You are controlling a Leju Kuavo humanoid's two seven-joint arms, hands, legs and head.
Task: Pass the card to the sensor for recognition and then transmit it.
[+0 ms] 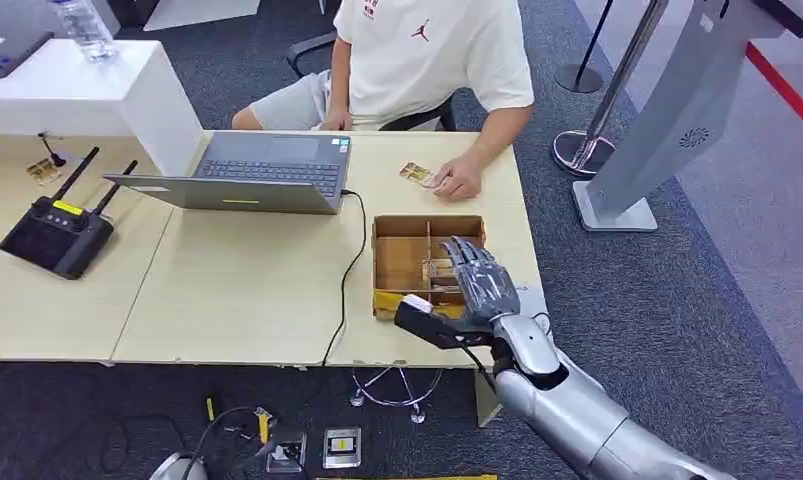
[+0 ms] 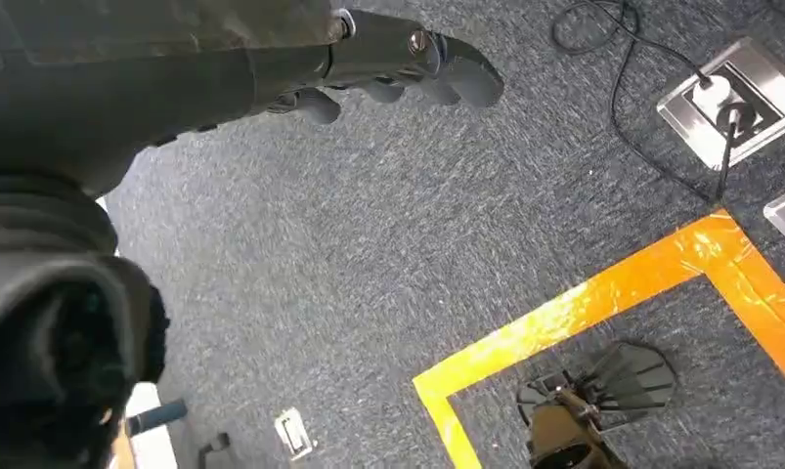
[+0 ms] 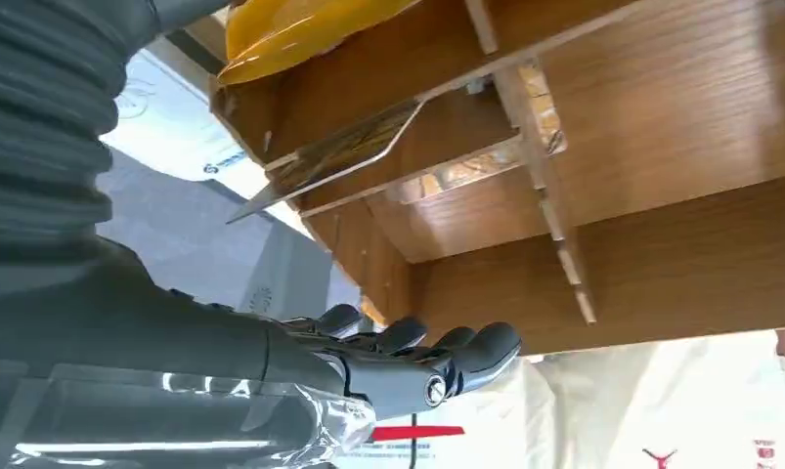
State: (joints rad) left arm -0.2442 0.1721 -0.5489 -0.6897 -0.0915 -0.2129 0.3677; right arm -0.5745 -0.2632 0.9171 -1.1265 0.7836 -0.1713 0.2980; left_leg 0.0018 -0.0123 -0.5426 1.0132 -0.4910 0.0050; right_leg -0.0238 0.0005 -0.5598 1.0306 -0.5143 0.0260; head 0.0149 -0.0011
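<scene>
A person in a white shirt (image 1: 432, 45) sits behind the table (image 1: 237, 290). An open laptop (image 1: 252, 172) faces them, its black cable (image 1: 354, 262) running over the near edge. A black router (image 1: 57, 232) sits far left. A bottle (image 1: 82, 25) stands on the white counter (image 1: 97, 95).

Silver right arm (image 1: 577, 410), dark grey right hand (image 1: 482, 280), black wrist camera (image 1: 432, 325).
</scene>
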